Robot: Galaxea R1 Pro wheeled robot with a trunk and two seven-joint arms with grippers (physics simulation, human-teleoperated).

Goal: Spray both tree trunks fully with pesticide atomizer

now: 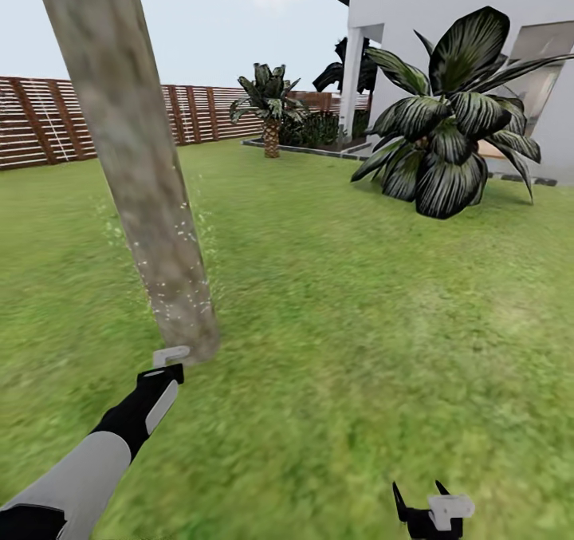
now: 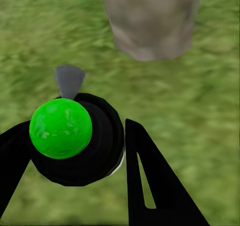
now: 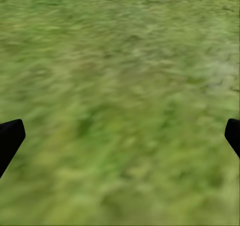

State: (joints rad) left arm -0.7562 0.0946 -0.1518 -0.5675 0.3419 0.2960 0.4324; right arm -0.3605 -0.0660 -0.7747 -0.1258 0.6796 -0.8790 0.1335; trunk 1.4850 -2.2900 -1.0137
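Note:
A thick pale grey-beige tree trunk (image 1: 135, 165) rises from the lawn at the left, and white spray specks dot its lower part. My left gripper (image 1: 163, 378) is stretched toward the trunk's base and is shut on the pesticide atomizer (image 1: 170, 356), whose pale trigger head points at the bark. In the left wrist view the atomizer (image 2: 75, 136) is a black round body with a bright green top and a grey nozzle. It sits between the gripper's (image 2: 75, 153) black fingers (image 2: 150, 181), with the trunk's foot (image 2: 150, 20) just ahead. My right gripper (image 1: 417, 494) hangs open low over the grass, its tips (image 3: 10, 138) wide apart.
A large broad-leaved plant (image 1: 450, 125) stands at the right in front of the white house (image 1: 446, 5). A smaller palm-like plant (image 1: 271, 109) grows by the red-brown slat fence (image 1: 48, 121) at the back. Grass (image 1: 359, 325) spreads between them.

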